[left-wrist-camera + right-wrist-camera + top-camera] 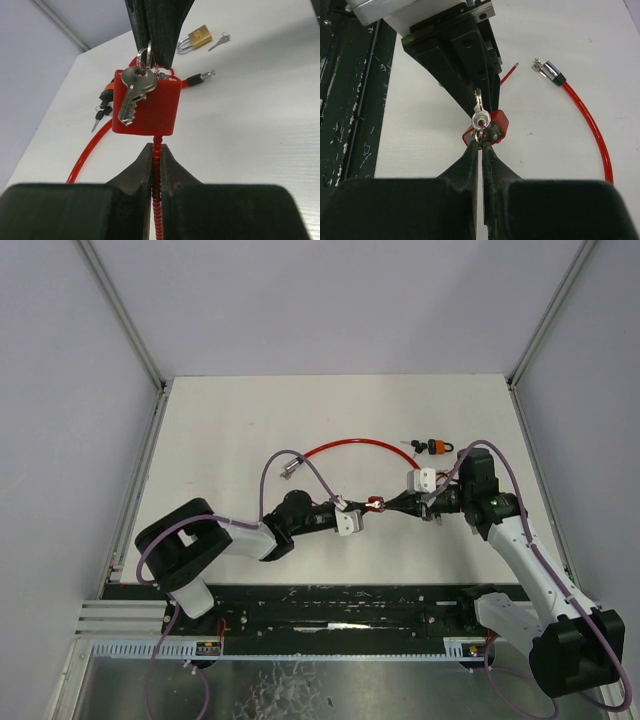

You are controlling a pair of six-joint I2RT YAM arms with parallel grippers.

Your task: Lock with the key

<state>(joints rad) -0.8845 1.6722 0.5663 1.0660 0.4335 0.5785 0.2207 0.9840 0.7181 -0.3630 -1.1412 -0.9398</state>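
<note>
Nearest in the left wrist view, the left gripper [156, 150] was clamped on the red cable [158, 200] just below the red lock [150, 107], centre-frame. Beyond it, the right gripper [481, 142] was pinched together on the key ring [142, 54], and the key [132, 97] dangled loose. It looked thin and slick, probably best gripped flat across its bow. Only this view showed the brass padlock [196, 38], upper right. Only the overhead view showed the cable's whole springy loop.

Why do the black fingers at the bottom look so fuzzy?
Left wrist view: the left gripper sits close to the lens, so it blurs, while the red lock is sharp; right wrist view: same for the right gripper; top view: evenly sharp.
</note>
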